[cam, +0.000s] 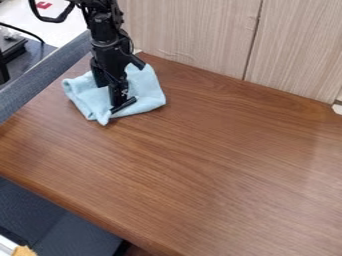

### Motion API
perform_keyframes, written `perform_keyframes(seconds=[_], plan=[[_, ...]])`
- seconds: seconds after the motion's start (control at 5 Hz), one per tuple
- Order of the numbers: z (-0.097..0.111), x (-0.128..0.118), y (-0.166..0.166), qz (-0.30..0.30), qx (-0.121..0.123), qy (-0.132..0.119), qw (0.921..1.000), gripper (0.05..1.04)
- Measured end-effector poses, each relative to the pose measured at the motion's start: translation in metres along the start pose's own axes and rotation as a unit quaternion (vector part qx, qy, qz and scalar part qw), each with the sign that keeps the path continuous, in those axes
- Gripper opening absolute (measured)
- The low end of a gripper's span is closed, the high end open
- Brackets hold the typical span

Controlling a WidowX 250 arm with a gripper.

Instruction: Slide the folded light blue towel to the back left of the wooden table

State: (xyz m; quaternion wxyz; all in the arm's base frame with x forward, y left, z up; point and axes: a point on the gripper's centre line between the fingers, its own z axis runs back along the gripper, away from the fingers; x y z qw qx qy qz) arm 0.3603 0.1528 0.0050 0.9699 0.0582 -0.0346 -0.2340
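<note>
Lying by the upper-left corner of the bench (214, 155): one light-blue cloth (147, 90), rumpled, broader side to side. Jaws: pointed down over its near-middle part, apparently touching, cloth spreading to both sides; opening and any hold, cannot tell.

A crumpled light-blue fabric cloth (146, 88) lies under the black robotic gripper (123, 104), on the brown wooden table (207, 165), before pale wood-grain panels (194, 32).
</note>
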Motion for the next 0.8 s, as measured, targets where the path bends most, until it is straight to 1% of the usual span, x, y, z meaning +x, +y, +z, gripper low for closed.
perform_keyframes(seconds=[0.2, 0.4, 0.6, 0.8], plan=[[0.015, 0.001, -0.002, 0.005, 0.002, -0.010, 0.9999, 0.999], [0.045, -0.005, -0.001, 0.035, 0.031, -0.019, 0.9987, 0.999], [0.069, -0.010, -0.005, 0.052, 0.042, -0.039, 0.9970, 0.999], [0.072, -0.021, -0.012, 0.049, 0.076, -0.042, 0.9950, 0.999]])
